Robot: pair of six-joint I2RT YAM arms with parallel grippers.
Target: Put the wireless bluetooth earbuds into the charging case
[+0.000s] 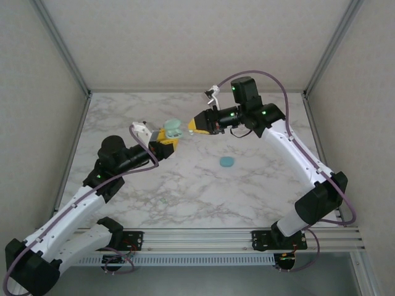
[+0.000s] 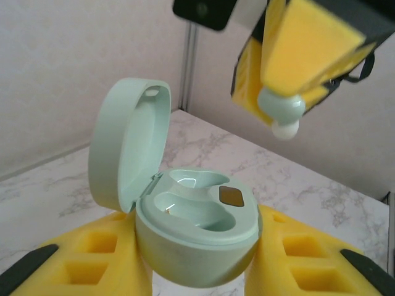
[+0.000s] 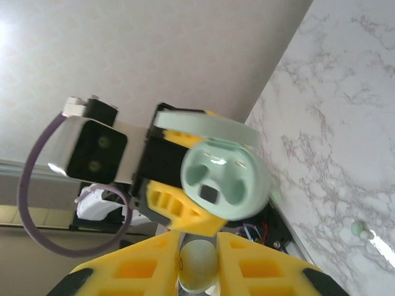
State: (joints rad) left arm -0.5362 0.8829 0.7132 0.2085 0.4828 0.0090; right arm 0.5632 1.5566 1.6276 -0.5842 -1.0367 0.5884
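Okay, left gripper is clamped on the pale green charging case, lid swung open and standing up; the yellow pads hide the case's lower flanks. I see two wells on its top face and a dark square patch beside them, can't read any writing on it. Right gripper is pinched on one pale green earbud: most of it is buried between the pads, just the round end and white tip poke out past the fingertips. Bud hangs above and beyond the case in the left hand, near but not touching. From overhead the bud is just a small pale blob. Blue-teal pebble sits on the marble table, nearer the bases than the right gripper and well apart from it. Right wrist view also has a blurred loose bud on the marble, colour hard to call
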